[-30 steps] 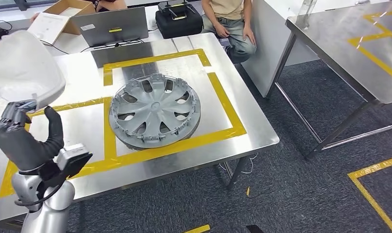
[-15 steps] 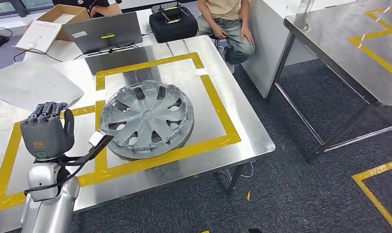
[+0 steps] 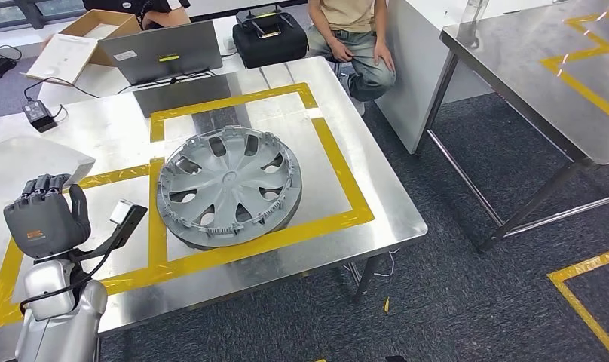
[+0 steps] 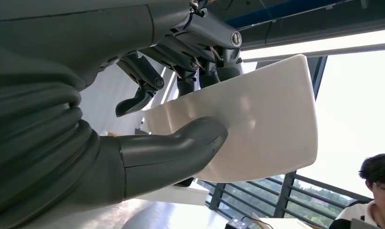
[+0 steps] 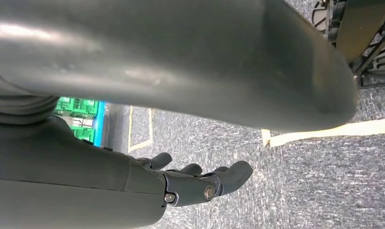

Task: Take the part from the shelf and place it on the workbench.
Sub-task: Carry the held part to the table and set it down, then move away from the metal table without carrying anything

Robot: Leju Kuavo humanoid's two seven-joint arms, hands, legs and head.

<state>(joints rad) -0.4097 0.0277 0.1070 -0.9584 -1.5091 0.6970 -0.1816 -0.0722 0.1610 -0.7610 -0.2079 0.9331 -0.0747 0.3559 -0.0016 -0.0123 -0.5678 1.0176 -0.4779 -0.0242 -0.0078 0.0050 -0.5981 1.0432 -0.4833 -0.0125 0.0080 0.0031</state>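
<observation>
My steel workbench (image 3: 377, 204) is marked out with yellow tape (image 3: 339, 162) in rectangles. Inside the right-hand rectangle lies a grey hubcap (image 3: 227, 185), flat on the metal. At the far edge sit a laptop (image 3: 169, 51) and, just beside it, a black case (image 3: 270, 34). A small black power adapter (image 3: 41, 115) rests near the far left side.

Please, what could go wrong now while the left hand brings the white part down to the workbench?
1. The left hand holds the white part near one edge only, thumb on one face and fingers on the other, so the part may tilt or slip when lowered.
2. The wheel cover lies close beside the part on the workbench; a sideways drift might knock the two together.
</observation>
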